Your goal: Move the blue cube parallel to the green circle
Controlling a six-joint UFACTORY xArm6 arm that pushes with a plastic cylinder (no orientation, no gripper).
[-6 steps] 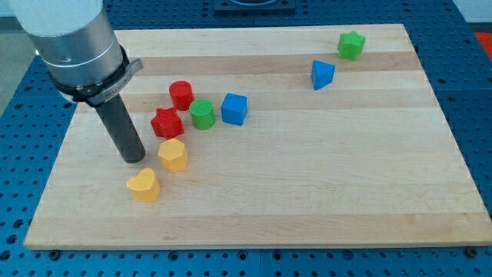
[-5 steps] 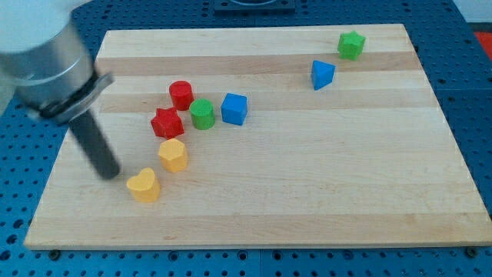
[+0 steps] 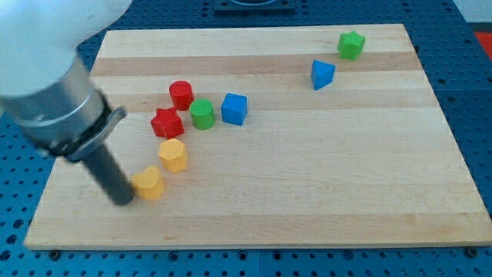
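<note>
Blue cube sits unmoved just right of green circle, near board's upper left. No claw on this rig, only rod. My tip has slid down-left across last half second, now touching or just beside lower yellow block, partly hiding it. Tip now farther from cube; task seemingly not started.

The blue cube sits flat just to the view's right of the upright green circle.
</note>
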